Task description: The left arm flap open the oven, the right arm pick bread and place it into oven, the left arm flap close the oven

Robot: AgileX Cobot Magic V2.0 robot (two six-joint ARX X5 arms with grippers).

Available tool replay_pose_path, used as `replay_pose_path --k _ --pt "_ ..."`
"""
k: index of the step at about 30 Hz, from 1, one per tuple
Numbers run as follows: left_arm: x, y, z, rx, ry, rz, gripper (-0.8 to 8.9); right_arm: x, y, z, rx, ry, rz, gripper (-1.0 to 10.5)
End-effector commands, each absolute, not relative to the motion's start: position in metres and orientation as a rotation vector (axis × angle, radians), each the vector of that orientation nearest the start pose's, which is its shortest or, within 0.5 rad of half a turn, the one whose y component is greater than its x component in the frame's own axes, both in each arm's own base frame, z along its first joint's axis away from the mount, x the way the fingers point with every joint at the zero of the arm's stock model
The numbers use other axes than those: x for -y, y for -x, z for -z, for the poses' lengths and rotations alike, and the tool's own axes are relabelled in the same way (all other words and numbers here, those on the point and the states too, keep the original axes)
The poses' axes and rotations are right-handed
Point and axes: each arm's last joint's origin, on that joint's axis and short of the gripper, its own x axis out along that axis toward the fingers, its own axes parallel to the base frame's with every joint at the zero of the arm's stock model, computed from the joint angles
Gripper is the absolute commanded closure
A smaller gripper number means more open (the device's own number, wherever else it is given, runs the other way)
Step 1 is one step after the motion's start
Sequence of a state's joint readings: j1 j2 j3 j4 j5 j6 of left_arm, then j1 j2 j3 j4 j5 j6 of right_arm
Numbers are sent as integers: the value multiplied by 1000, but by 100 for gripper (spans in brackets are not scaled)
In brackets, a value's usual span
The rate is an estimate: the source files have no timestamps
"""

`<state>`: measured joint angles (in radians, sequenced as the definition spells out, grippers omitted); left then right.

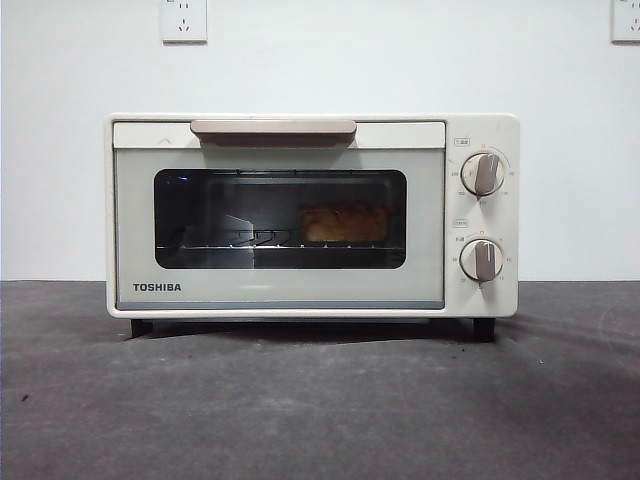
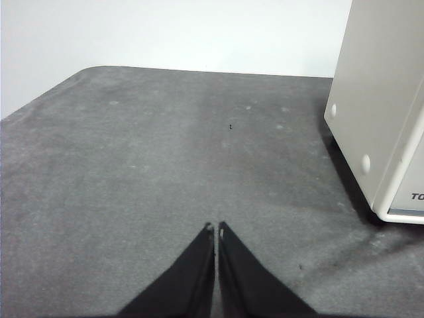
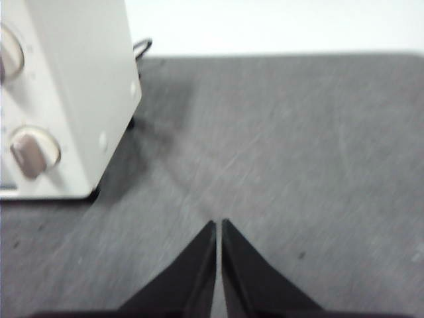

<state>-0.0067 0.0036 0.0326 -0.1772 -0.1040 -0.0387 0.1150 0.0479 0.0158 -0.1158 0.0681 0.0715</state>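
Resting inside the closed oven (image 1: 300, 215), bread (image 1: 345, 222) sat on the rack; my left gripper (image 2: 214, 228) and right gripper (image 3: 218, 224) were pinched together, holding nothing.

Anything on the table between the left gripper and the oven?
Nothing: in the left wrist view only bare grey tabletop lies between the shut left gripper and the oven.

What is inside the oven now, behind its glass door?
Through the dark window of the closed oven, the bread rests on the wire rack, in the right half. Reflections hide the left part, and the cream door frame covers the rest of the interior.
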Motion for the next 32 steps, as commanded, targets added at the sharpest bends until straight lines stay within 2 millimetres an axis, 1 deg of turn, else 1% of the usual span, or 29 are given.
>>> replay_pose_path --k 1,5,32 --pt "-2 -95 -150 -174 21 -97 794 -10 -97 -152 -148 -3 -79 937" --pt "-2 -95 -150 -174 21 -97 794 -10 -95 -149 -174 10 -92 937" --pt "-2 -95 -150 -174 21 -97 794 -10 -96 -152 -150 10 -87 937"
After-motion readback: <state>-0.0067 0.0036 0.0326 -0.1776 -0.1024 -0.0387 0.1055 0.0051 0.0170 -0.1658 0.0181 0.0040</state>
